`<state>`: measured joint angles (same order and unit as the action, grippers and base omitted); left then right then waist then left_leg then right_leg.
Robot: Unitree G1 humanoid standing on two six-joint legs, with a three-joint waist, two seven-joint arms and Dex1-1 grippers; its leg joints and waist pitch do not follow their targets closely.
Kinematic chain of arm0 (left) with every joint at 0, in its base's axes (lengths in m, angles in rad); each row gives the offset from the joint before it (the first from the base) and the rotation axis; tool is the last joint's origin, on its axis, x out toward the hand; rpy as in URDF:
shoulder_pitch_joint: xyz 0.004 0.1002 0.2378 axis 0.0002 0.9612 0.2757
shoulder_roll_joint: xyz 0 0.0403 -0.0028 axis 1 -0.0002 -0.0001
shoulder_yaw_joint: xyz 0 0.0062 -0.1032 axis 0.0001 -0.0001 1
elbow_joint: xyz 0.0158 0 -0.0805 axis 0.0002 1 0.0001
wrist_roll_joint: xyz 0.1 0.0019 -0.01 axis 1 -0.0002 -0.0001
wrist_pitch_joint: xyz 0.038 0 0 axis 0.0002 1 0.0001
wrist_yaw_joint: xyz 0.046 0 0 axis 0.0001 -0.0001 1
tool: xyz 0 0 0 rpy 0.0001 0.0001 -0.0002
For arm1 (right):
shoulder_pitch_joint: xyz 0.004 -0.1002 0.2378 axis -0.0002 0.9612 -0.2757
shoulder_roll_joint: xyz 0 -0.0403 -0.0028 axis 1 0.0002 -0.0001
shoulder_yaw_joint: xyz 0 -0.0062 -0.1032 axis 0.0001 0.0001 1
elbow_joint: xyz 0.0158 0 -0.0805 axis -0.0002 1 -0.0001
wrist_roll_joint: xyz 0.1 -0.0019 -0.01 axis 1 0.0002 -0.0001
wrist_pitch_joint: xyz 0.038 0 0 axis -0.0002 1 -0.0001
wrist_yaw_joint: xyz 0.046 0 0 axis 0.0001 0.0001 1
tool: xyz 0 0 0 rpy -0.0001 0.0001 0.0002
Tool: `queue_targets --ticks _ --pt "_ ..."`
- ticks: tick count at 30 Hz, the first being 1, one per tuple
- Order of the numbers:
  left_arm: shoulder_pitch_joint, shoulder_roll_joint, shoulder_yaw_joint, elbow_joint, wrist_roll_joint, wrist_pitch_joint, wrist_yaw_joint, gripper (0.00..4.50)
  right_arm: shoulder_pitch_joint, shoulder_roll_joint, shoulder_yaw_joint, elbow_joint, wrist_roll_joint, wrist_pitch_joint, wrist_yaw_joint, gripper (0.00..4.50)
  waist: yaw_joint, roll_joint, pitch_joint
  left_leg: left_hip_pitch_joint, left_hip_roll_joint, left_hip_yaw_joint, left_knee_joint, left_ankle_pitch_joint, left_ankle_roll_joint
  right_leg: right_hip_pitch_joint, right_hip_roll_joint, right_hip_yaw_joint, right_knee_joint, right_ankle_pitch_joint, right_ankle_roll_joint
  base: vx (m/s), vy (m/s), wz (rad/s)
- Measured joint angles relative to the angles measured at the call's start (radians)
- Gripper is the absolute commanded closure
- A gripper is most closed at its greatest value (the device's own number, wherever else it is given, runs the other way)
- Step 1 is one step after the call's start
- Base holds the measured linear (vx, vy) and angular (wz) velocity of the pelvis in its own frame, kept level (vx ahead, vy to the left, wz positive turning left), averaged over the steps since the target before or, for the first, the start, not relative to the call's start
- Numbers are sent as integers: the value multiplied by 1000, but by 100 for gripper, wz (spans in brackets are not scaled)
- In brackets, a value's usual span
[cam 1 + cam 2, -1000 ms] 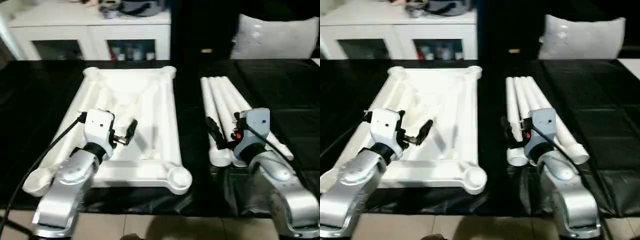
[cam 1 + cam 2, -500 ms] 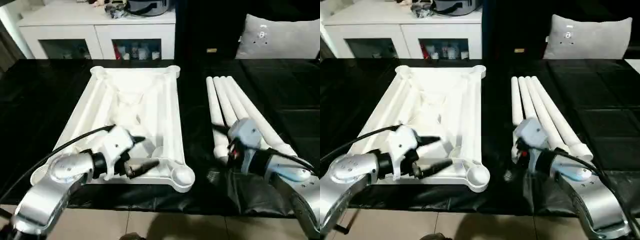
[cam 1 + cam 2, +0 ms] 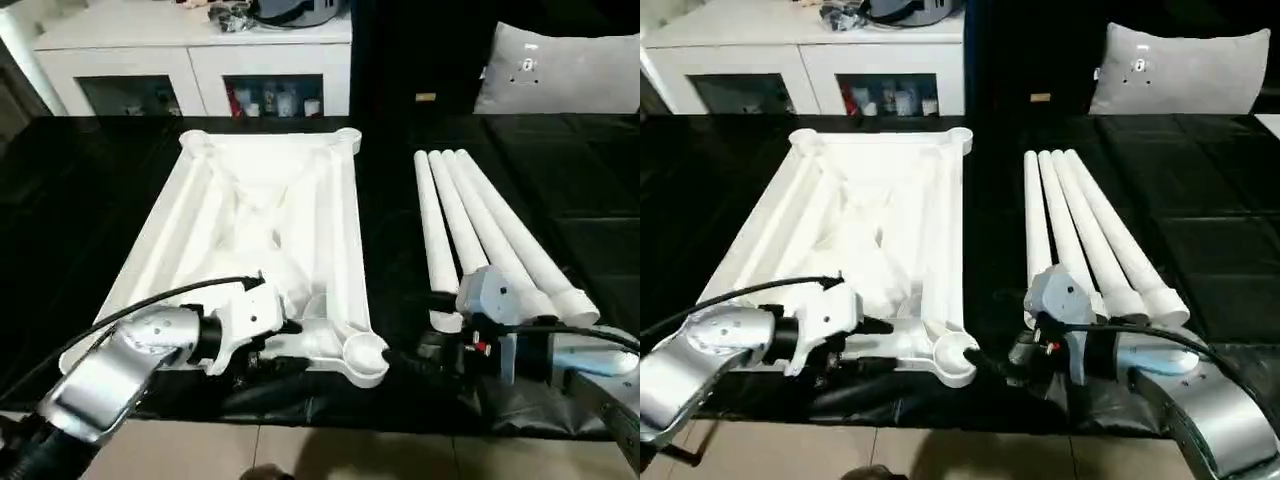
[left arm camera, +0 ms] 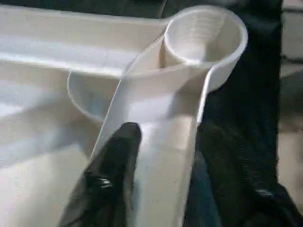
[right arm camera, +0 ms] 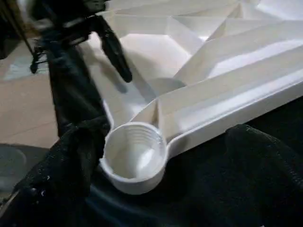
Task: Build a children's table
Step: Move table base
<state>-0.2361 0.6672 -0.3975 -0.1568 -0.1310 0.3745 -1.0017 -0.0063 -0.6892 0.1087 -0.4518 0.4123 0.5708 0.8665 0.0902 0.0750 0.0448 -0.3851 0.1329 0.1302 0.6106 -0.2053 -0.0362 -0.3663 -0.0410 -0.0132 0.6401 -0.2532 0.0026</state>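
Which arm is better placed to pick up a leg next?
The right. Its tool lies beside the four legs on the black worktable, fingers apart and holding nothing. The left tool is busy straddling the tabletop's near rim, across from the legs.

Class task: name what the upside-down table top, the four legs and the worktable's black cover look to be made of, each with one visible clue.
Table top: apparently white moulded plastic, smooth; ribs and a threaded corner socket. Legs: likely the same plastic, tapered tubes. Cover: probably thin glossy black sheeting; it wrinkles and reflects light.
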Motion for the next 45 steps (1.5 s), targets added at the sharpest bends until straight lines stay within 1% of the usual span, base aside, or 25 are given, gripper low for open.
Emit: queue_targets --ticks 2,4,5,6,9,10,11,17,18,23,25,27,31,33,35,37,40,42,44,45 --pt "-2 -1 -10 14 11 -7 -6 263 5 -4 5 -6 7 4 12 0 0 0 0 0 0 0 0 0 0 0 0 0 -1 0 0 0 0 0" --pt "-5 -3 -17 24 19 -15 -15 263 8 -11 11 -9 8 5 17 0 0 1 0 0 0 0 -1 0 0 0 0 0 -2 0 0 0 0 0" --pt "-6 -4 -22 27 22 -21 -18 289 9 -14 11 -9 8 6 18 0 0 1 1 0 0 1 -1 0 0 0 0 0 -3 0 0 0 0 0" --pt "-7 -7 -25 32 27 -26 -18 304 9 -15 11 -10 9 6 19 0 -1 2 1 0 0 1 -1 0 0 0 0 0 -3 0 0 0 0 0" --pt "-13 -10 -37 48 30 -36 -21 313 10 -17 11 -17 11 6 24 0 0 4 2 0 0 1 -2 0 0 1 0 0 -3 0 0 0 0 0" --pt "-13 -16 -38 52 29 -37 -21 335 11 -19 11 -17 11 6 25 0 0 5 2 0 0 1 -2 0 0 1 0 0 -3 0 0 0 0 0" --pt "-13 -23 -39 56 30 -38 -21 335 13 -20 11 -17 11 6 25 0 0 5 2 0 0 1 -2 0 0 1 -1 0 -3 0 0 0 0 0" --pt "-13 -31 -42 66 30 -41 -32 389 16 -24 11 -17 10 4 32 0 1 5 2 0 0 2 -2 1 2 1 -1 0 -2 0 0 0 0 0" --pt "-13 -31 -44 67 30 -42 -33 389 16 -24 11 -17 10 4 33 0 1 5 2 0 0 2 -2 1 2 1 -1 0 -2 0 0 0 0 0" --pt "-31 -57 -53 95 58 -74 -26 427 14 -22 21 -17 8 -8 33 0 2 5 1 0 0 4 -2 3 4 1 -2 0 -2 1 -2 0 0 0" --pt "-39 -64 -58 102 62 -76 -26 435 13 -22 21 -17 8 -11 33 0 0 6 1 0 0 4 -2 3 4 1 -2 0 -2 1 -2 0 0 0" --pt "-49 -78 -58 116 63 -71 -19 443 13 -22 21 -16 8 -13 34 0 -7 5 1 0 0 5 -2 3 5 1 -2 1 -2 2 -2 0 0 0" --pt "-54 -105 -50 138 57 -70 -6 443 12 -19 20 -11 6 -20 32 0 -6 6 0 0 1 5 -2 3 5 0 -2 0 -2 2 -2 0 0 0" --pt "-74 -140 -49 183 61 -91 8 443 -3 1 19 10 -1 -31 14 0 -2 6 1 0 1 6 -2 5 7 0 -2 0 -2 2 -3 0 0 0" --pt "-99 -171 -50 235 72 -122 35 443 -27 20 18 33 -16 -35 -11 0 -2 6 1 0 2 8 -2 6 9 0 -2 0 -1 3 -4 0 0 0" --pt "-122 -183 -50 281 83 -152 48 443 -35 30 15 41 -19 -36 -30 0 -2 5 1 0 2 9 -2 7 9 0 -2 0 -1 3 -5 0 0 0" --pt "-170 -210 -50 369 103 -197 73 443 -54 70 15 58 -33 -36 -77 0 -2 5 1 0 3 12 -2 7 10 0 -2 0 -1 4 -6 0 0 0" --pt "-198 -225 -50 425 115 -231 95 443 -75 112 15 78 -58 -33 -138 0 -3 5 1 0 3 12 -2 8 10 -1 -3 0 -1 5 -6 0 0 0" --pt "-216 -229 -47 469 121 -263 102 443 -98 173 -2 108 -57 -19 -195 0 -4 5 1 0 4 12 -2 8 9 -1 -2 0 -1 5 -6 0 0 0" --pt "-221 -230 -44 487 126 -285 102 443 -109 196 -12 119 -45 0 -219 0 -3 5 1 0 4 13 -3 8 9 -2 -3 0 -1 5 -6 0 0 0"
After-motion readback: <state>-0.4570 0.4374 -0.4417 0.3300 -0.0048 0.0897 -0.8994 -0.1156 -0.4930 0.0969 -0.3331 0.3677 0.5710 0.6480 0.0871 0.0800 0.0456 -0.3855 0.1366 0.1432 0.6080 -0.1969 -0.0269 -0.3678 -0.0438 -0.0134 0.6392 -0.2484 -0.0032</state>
